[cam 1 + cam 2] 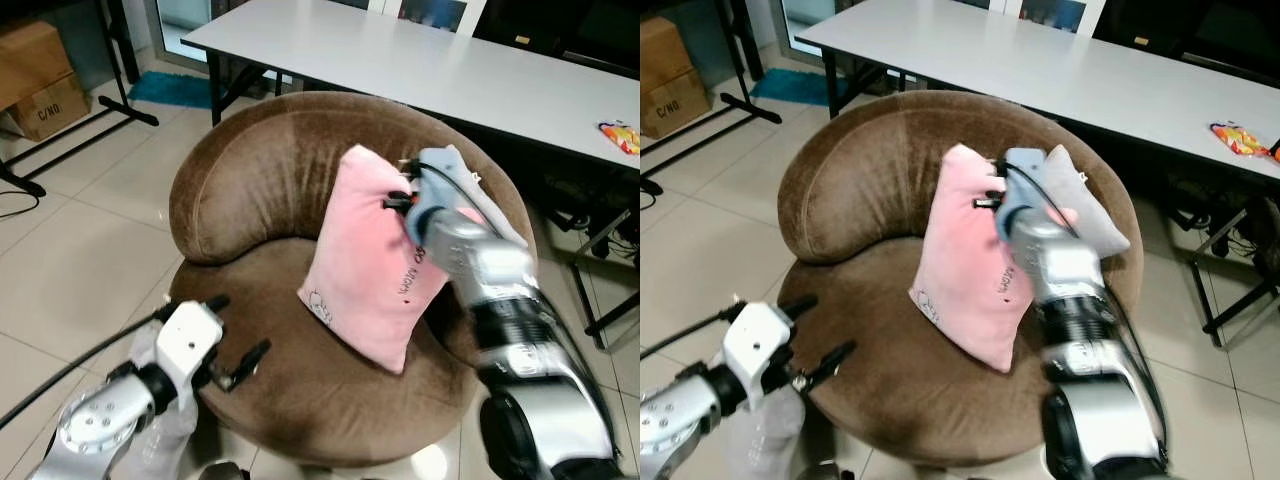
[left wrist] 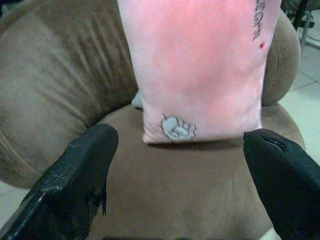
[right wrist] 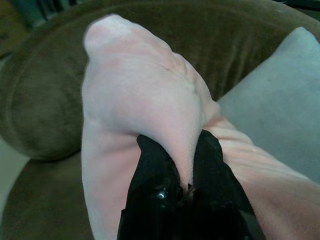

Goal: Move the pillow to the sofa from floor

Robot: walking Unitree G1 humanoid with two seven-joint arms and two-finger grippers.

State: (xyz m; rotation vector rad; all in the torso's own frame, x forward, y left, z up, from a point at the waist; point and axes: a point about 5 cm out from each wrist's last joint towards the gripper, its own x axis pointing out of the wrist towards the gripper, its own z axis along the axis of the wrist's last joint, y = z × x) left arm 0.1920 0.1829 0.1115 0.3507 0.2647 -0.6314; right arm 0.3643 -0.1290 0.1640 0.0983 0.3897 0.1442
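A pink pillow (image 1: pixel 360 260) stands upright on the seat of the round brown sofa chair (image 1: pixel 250 180), leaning toward its backrest. My right gripper (image 1: pixel 400 200) is shut on the pillow's top edge; the right wrist view has both black fingers (image 3: pixel 155 175) pinching a fold of the pink fabric (image 3: pixel 150 100). My left gripper (image 1: pixel 232 340) hangs open at the seat's front left edge, apart from the pillow. Between its fingers (image 2: pixel 75 175) the left wrist view frames the pillow's lower corner (image 2: pixel 200 75) with a small grey print. A grey pillow (image 1: pixel 1080 205) lies behind the pink one.
A long white table (image 1: pixel 420 60) stands behind the chair, with a colourful packet (image 1: pixel 620 135) at its right end. Cardboard boxes (image 1: pixel 40 80) and a black stand leg (image 1: pixel 70 140) are at the far left. Tiled floor (image 1: pixel 80 260) surrounds the chair.
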